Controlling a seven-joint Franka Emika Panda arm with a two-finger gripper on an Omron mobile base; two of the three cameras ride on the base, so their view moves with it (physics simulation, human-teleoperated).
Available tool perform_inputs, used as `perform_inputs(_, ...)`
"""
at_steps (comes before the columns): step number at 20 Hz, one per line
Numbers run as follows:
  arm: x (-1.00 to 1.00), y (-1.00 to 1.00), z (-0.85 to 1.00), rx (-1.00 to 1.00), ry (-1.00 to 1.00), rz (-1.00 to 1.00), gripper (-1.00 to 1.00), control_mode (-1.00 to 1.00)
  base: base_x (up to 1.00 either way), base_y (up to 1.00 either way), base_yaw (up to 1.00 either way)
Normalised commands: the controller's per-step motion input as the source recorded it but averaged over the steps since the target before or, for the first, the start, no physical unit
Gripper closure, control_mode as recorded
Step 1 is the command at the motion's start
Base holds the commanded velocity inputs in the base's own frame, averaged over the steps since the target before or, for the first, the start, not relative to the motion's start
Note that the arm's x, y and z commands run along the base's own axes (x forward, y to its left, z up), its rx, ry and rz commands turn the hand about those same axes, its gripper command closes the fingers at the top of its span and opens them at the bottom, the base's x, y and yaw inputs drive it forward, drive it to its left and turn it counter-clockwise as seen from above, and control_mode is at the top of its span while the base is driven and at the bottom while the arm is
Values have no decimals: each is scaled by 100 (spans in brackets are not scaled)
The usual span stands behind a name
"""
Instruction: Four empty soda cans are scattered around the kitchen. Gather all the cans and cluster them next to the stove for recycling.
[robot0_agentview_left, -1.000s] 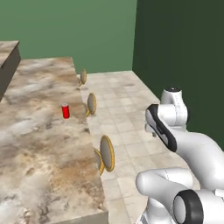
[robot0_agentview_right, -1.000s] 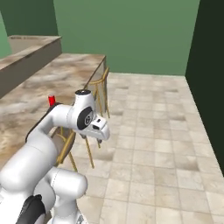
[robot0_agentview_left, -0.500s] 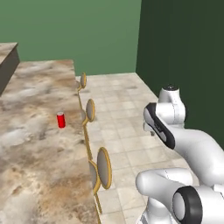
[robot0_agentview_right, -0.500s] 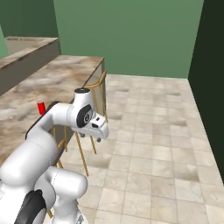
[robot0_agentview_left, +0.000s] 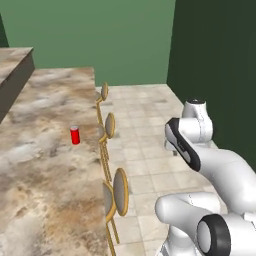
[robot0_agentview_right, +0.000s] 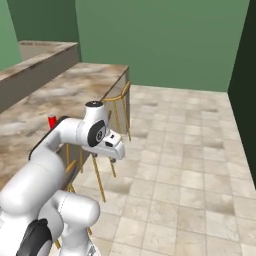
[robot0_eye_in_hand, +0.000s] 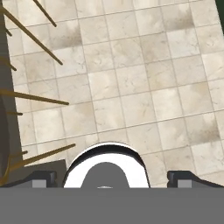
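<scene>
The claw (robot0_eye_in_hand: 112, 177) is hanging open over the tiled floor (robot0_eye_in_hand: 144, 87), holding nothing. One red can (robot0_agentview_left: 75, 135) is standing upright on the stone counter (robot0_agentview_left: 45, 165), near its edge beside the stools (robot0_agentview_left: 120, 191).

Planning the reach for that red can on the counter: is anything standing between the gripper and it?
The soda can stands alone on the tan counter, nothing beside it. The gripper hangs over the tiled floor, off the counter's edge. Between them along that edge stand the wooden stools, and the counter edge itself.
</scene>
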Motion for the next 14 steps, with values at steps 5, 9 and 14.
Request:
perform_inputs(5, 0, 0, 0, 0, 0, 0, -100, 100, 63, -40, 7)
perform_inputs(9, 0, 0, 0, 0, 0, 0, -100, 100, 44, -51, 0)
perform_inputs(14, 0, 0, 0, 0, 0, 0, -100, 100, 10, -58, 0)
